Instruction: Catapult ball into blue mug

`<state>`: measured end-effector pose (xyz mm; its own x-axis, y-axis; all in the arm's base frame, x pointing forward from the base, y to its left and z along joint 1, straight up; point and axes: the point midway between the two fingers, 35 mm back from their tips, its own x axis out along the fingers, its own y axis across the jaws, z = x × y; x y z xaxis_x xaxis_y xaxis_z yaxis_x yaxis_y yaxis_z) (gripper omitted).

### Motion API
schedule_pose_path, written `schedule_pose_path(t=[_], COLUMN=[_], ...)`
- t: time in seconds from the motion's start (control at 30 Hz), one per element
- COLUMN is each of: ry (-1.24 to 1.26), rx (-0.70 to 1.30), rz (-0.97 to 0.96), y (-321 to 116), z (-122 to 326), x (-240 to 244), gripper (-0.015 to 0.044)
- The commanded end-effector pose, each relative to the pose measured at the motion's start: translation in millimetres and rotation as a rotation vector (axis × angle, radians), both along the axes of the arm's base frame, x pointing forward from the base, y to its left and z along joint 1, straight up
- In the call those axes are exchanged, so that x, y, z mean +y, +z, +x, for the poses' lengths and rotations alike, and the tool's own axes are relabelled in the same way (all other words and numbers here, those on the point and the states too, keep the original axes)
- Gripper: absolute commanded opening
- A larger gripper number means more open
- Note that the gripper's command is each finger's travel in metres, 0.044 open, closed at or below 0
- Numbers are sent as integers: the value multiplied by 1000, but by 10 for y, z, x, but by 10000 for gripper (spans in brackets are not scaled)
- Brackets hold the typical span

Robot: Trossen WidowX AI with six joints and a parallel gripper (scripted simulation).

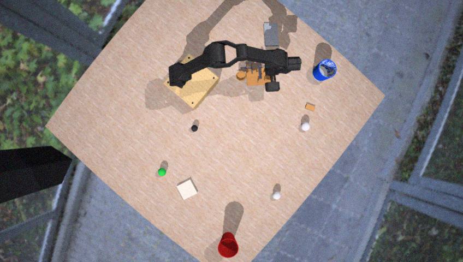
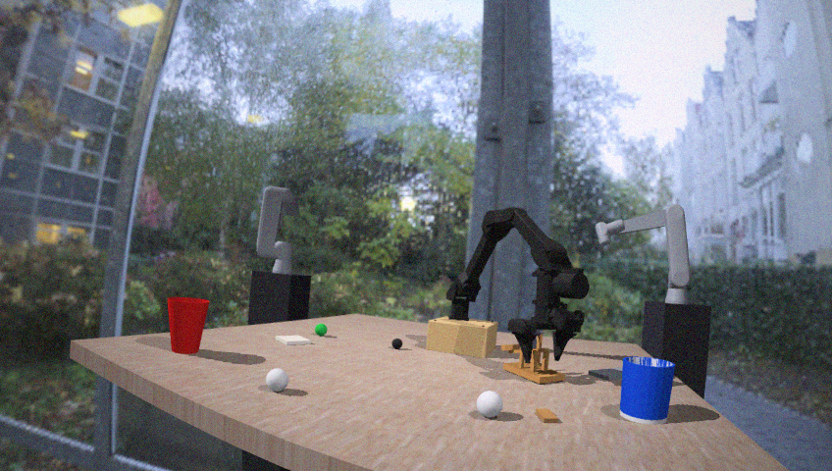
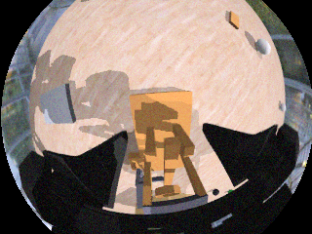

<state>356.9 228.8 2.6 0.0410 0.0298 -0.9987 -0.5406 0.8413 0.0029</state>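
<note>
The orange catapult (image 1: 255,79) (image 2: 540,378) (image 3: 185,104) stands beside the arm's base. Its round cup (image 1: 240,75) points toward the base side, away from the mug; no ball shows in it. My gripper (image 2: 543,357) (image 3: 167,131) is open and empty, pointing down low over the catapult, one finger either side of its uprights. The blue mug (image 1: 319,73) (image 2: 647,390) stands upright near the table edge, beyond the catapult. Two white balls (image 1: 305,126) (image 1: 276,195) (image 2: 489,403) (image 2: 277,380), a green ball (image 1: 161,172) (image 2: 320,330) and a black ball (image 1: 194,127) (image 2: 396,343) lie apart on the table.
A grey block (image 1: 271,35) (image 3: 58,103) lies beside the catapult. A small orange block (image 1: 310,106) (image 2: 546,415) (image 3: 234,19) lies near one white ball. A red cup (image 1: 227,247) (image 2: 187,327) and a white tile (image 1: 187,189) (image 2: 292,340) are farther off. The arm stands on a wooden block (image 1: 202,85).
</note>
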Motion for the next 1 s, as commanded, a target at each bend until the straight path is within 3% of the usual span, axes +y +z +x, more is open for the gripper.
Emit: schedule_pose_path(t=[0.0,0.17,0.53,0.77,0.87,0.97], ry=[3,3,0,0,0,0], rx=[7,7,2,2,3,3], rz=[-1,-1,-1,-1,-1,-1], y=[-88,-112,-78,-51,307,418], z=[-21,-22,-6,-5,-15,-25], x=[-7,-7,-3,-3,-9,-15], gripper=[440,440,151,85,6,0])
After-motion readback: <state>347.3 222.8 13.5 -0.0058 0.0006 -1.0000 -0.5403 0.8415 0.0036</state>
